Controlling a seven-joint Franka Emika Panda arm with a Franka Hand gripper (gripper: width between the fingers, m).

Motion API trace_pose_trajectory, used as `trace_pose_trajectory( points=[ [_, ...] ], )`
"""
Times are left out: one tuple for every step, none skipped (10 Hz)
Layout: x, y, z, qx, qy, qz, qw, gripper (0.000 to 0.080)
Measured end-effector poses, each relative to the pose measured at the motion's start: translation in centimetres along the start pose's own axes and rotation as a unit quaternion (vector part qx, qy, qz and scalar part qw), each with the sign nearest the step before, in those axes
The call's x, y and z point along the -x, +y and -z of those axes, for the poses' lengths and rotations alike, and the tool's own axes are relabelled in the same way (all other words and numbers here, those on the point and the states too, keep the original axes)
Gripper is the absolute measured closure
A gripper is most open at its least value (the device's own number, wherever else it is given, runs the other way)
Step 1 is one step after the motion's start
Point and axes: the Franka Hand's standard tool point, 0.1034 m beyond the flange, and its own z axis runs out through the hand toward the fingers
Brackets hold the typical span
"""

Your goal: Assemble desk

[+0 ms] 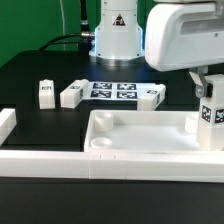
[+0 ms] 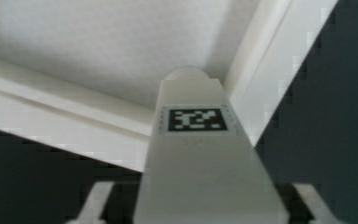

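The table [image 1: 40, 125] is a matte black surface that fills most of the exterior view, with a green backdrop [image 1: 30, 25] behind it on that view's left, where a dark cable [image 1: 62, 40] curves down toward the arm's white base [image 1: 116, 35]. Just in front of the base the marker board [image 1: 112, 90] lies flat on the black top. Three white bars lie on their sides in a loose row across it: the leftmost loose leg [image 1: 46, 93], the middle loose leg [image 1: 73, 93] close beside it, and the rightmost loose leg [image 1: 150, 96] on the far side of the board. A white border rail [image 1: 60, 162] runs along the near edge of the table and turns up the exterior view's left side. The desk top [image 1: 140, 140] sits just behind that rail toward the exterior view's right, its shallow hollow facing up and a round socket showing in the near corner. The gripper [image 1: 204, 82] is clamped on the held leg [image 1: 211, 125], which stands upright at the tray's right end, tag outward. In the wrist view the fingers [image 2: 99, 203] flank the bar on both sides, with the tray's rim and pale floor beneath it. Whether its lower end touches the tray cannot be told.
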Motion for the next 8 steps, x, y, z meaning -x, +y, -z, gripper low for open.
trace_pose_trajectory(
  points=[
    [0.00, -0.09, -0.04, 0.000, 0.000, -0.069, 0.998, 0.0509],
    [-0.03, -0.09, -0.05, 0.002, 0.000, -0.138, 0.990, 0.0509],
    [-0.05, -0.07, -0.04, 0.002, 0.001, -0.186, 0.983, 0.0509],
    [-0.05, -0.03, -0.04, 0.002, 0.001, -0.236, 0.972, 0.0509],
    [-0.06, 0.01, -0.03, 0.002, 0.001, -0.283, 0.959, 0.0509],
    [-0.06, 0.04, -0.01, 0.002, 0.001, -0.323, 0.946, 0.0509],
    [-0.06, 0.06, -0.01, 0.002, 0.001, -0.347, 0.938, 0.0509],
    [-0.05, 0.10, -0.01, 0.002, 0.001, -0.359, 0.933, 0.0494]
  ],
)
